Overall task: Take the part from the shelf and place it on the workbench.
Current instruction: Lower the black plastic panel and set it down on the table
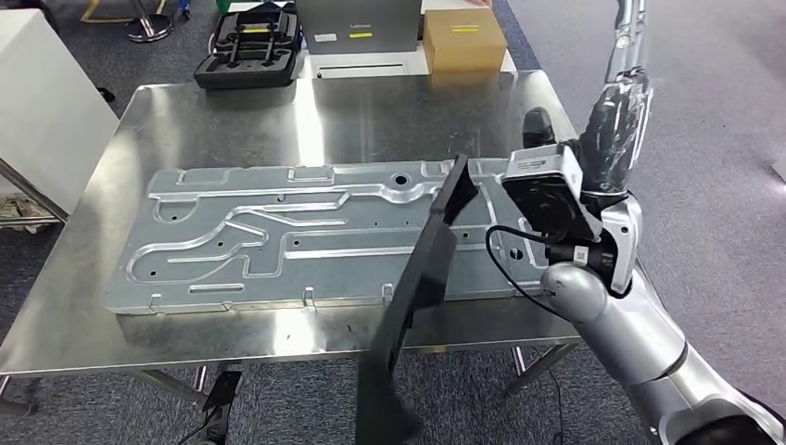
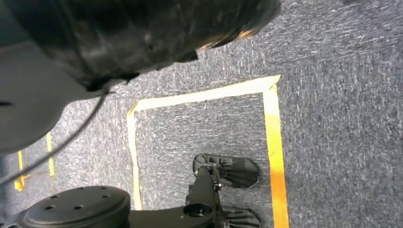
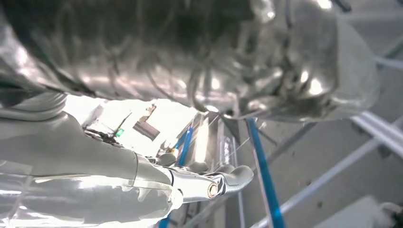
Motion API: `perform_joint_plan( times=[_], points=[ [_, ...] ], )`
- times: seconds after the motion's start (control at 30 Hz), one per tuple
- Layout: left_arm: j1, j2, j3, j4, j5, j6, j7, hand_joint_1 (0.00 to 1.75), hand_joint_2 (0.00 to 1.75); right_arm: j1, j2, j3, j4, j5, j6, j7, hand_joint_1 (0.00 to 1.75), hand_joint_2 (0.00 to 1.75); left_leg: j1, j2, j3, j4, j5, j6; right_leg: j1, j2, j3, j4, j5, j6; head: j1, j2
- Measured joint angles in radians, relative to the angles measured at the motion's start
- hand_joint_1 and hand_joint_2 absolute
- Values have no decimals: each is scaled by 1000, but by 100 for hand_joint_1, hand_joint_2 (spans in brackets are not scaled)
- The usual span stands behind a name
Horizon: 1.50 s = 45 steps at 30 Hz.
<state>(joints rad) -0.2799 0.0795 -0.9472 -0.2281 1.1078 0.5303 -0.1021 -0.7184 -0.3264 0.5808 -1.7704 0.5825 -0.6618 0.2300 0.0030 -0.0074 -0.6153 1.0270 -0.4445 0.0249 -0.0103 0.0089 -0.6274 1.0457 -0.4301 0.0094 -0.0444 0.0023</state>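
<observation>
Part (image 1: 417,306), a long black flat strip, is slanting up over the bench's (image 1: 232,116) near edge, across a big embossed metal panel (image 1: 278,236). The right hand (image 1: 623,111) is wrapped in shiny film; its grasp I cannot tell. Grey carpet (image 1: 714,139) is lying around.

- Right arm (image 1: 640,343): silver, rounded segments, darker joint band near the elbow.
- Right hand (image 1: 616,125): wrapped in glossy crinkled dark film.
- Wrist camera (image 1: 547,190): boxy, grey-topped black housing beside that hand; thin black cable (image 1: 508,269) loops beneath it.
</observation>
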Motion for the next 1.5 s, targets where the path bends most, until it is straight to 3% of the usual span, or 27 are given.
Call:
perform_joint_plan(
  times=[0.13, 0.2, 0.27, 0.3, 0.33, 0.37, 0.43, 0.47, 0.53, 0.67, 0.8, 0.83, 0.87, 0.93, 0.97, 1.0, 1.03, 1.13, 1.2, 1.3, 1.37, 1.4, 1.5],
  points=[
    [1, 3, 6, 0, 2, 0, -2, 0, 0, 0, -6, -48, -37, -32, -3, 8, 0, 0, 0, 1, -8, 15, -14, -17, -3, 1, 5, -14, 4, -14, -2, 0],
    [2, 4, 11, 0, 3, 0, -4, 0, 0, 1, -7, -69, -47, -56, -4, 9, 0, 0, 3, 2, -44, 99, -66, -25, -6, 0, 9, -20, 8, -21, -4, 0],
    [4, 4, 16, 0, 5, 1, -6, 0, 0, 7, -8, -79, -50, -75, -4, 8, 0, 0, 4, 2, -99, 223, -119, -31, -5, -1, 9, -20, 8, -24, -6, 0],
    [5, 5, 18, 0, 6, 1, -6, 0, 0, 11, -9, -81, -50, -80, -4, 7, 0, 0, 4, 2, -117, 260, -126, -33, -5, 0, 9, -19, 8, -24, -7, 0],
    [6, 6, 19, 0, 7, 1, -7, 0, 0, 16, -10, -83, -50, -83, -4, 6, 0, 0, 5, 2, -120, 262, -115, -33, -5, 0, 9, -19, 8, -25, -8, 0],
    [6, 6, 20, 0, 8, 1, -7, 0, 0, 18, -11, -86, -50, -84, -4, 6, 0, 0, 5, 2, -103, 226, -88, -32, -5, 0, 9, -18, 8, -24, -8, 0],
    [6, 7, 22, 0, 9, 1, -8, 0, 0, 20, -13, -94, -51, -89, -4, 8, 0, 0, 4, 2, -39, 92, -26, -26, -4, 1, 10, -17, 6, -22, -8, 0],
    [6, 8, 22, 0, 9, 1, -8, 0, 0, 20, -16, -98, -52, -93, -4, 10, 0, 0, 2, 1, -13, 37, -8, -22, -3, 1, 9, -16, 6, -19, -8, 0],
    [6, 10, 22, 0, 9, 0, -7, 0, 0, 23, -21, -105, -54, -99, -4, 12, 0, 0, -2, 0, 8, -8, -2, -15, -1, 1, 7, -17, 8, -10, -7, 0],
    [6, 14, 22, 0, 8, 0, -6, 0, 0, 28, -27, -109, -57, -101, -3, 12, 0, 0, 3, 2, 14, -24, 11, 5, -3, 1, 4, -14, 4, 8, -6, 0],
    [6, 14, 22, 0, 8, 0, -6, 0, 0, 28, -29, -110, -57, -101, -3, 12, 0, 0, 5, 3, 16, -27, 13, 8, -3, 1, 2, -8, -1, 9, -6, 0],
    [5, 14, 22, 0, 8, 0, -6, 0, 0, 27, -30, -110, -58, -101, -1, 12, 0, 0, 5, 3, 16, -27, 13, 10, -3, 1, -7, 11, -14, 10, -5, 0],
    [5, 14, 22, 0, 8, 0, -6, 0, 0, 30, -31, -110, -58, -102, 3, 12, 0, 0, 4, 3, 15, -27, 13, 13, -2, 0, -39, 81, -47, 11, -4, 0],
    [6, 15, 24, 0, 14, -1, -9, 0, 0, 38, -34, -110, -59, -116, 10, 5, 0, 0, 3, 2, 15, -22, 10, 16, -2, -1, -57, 130, -53, 12, -1, 0],
    [6, 16, 27, 0, 19, 0, -11, 0, 0, 42, -34, -110, -59, -125, 14, -1, 0, 0, 2, 1, 14, -18, 7, 13, -2, -1, -46, 113, -42, 11, -1, 0],
    [6, 16, 32, 0, 24, 1, -13, 0, 0, 43, -33, -110, -61, -135, 15, -9, 0, 0, 0, 0, 11, -11, 4, 9, -1, 0, -11, 43, -11, 8, -2, 0],
    [6, 16, 38, 0, 27, 2, -15, 0, 0, 43, -33, -109, -62, -140, 17, -15, 0, 0, -1, -1, 8, -8, 3, 5, 0, 0, 6, 8, -4, 5, -2, 0],
    [6, 16, 50, 0, 33, 7, -19, 0, 0, 44, -29, -104, -65, -153, 29, -31, 0, 0, -3, -1, 3, -8, 3, -8, 1, 1, 11, -10, -2, -7, -3, 0],
    [6, 14, 56, 0, 40, 8, -24, 0, 0, 44, -23, -97, -68, -159, 36, -41, 0, 0, -2, 0, -8, 19, -19, -18, -2, -2, 13, -16, 4, -18, -5, 0],
    [7, 11, 67, 0, 50, 6, -32, 0, 0, 43, -12, -80, -75, -167, 43, -56, 0, 0, 2, 2, -77, 185, -117, -31, -1, -6, 10, -18, 10, -29, -9, 0],
    [10, 11, 72, 0, 55, 6, -37, 0, 0, 46, -3, -64, -80, -179, 47, -69, 0, 0, 2, 2, -105, 259, -142, -34, 0, -6, 6, -15, 12, -30, -10, 0],
    [12, 11, 73, 0, 57, 6, -39, 0, 0, 48, 1, -57, -84, -185, 48, -75, 0, 0, 1, 2, -93, 244, -127, -33, 1, -6, 4, -14, 12, -30, -10, 0],
    [10, 10, 75, 0, 61, 5, -44, 0, 0, 49, 14, -43, -100, -195, 49, -86, 0, 0, -2, 1, 12, 59, -47, -21, 3, -6, 1, -10, 14, -27, -9, 0]
  ],
)
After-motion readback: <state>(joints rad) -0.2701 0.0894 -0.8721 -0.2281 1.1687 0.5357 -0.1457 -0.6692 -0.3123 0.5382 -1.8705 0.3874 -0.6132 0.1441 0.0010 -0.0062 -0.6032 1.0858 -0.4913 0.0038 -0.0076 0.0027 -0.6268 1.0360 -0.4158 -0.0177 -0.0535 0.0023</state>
